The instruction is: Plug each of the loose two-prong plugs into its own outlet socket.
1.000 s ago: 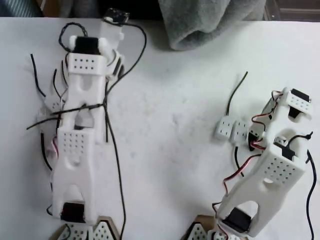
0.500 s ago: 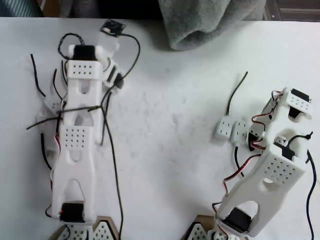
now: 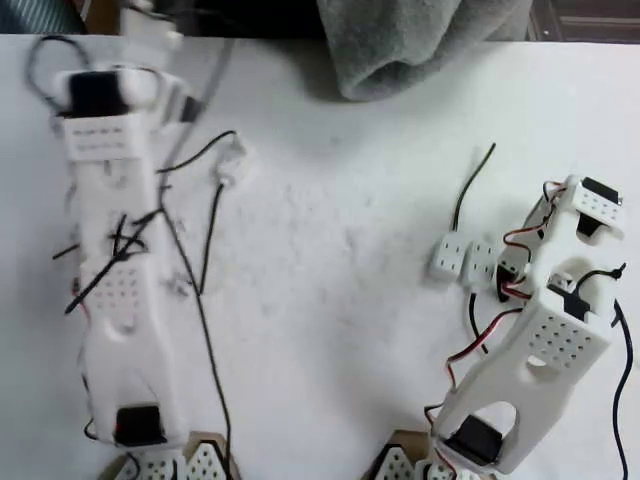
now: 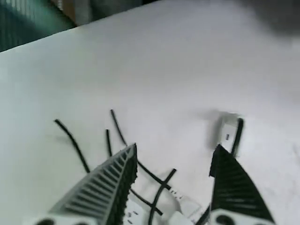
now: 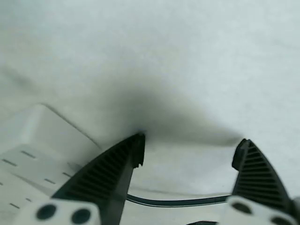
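Fingers of left gripper gape; wrist view catches, perhaps, a plug.

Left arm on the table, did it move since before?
Yes. The left arm swung to its left in the high view, away from the grey cloth.

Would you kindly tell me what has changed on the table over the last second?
The left arm swung to its left, its left hand open. A white plug now lies in the open on the table, clear of that hand. The right arm and the outlet blocks beside it stayed put.
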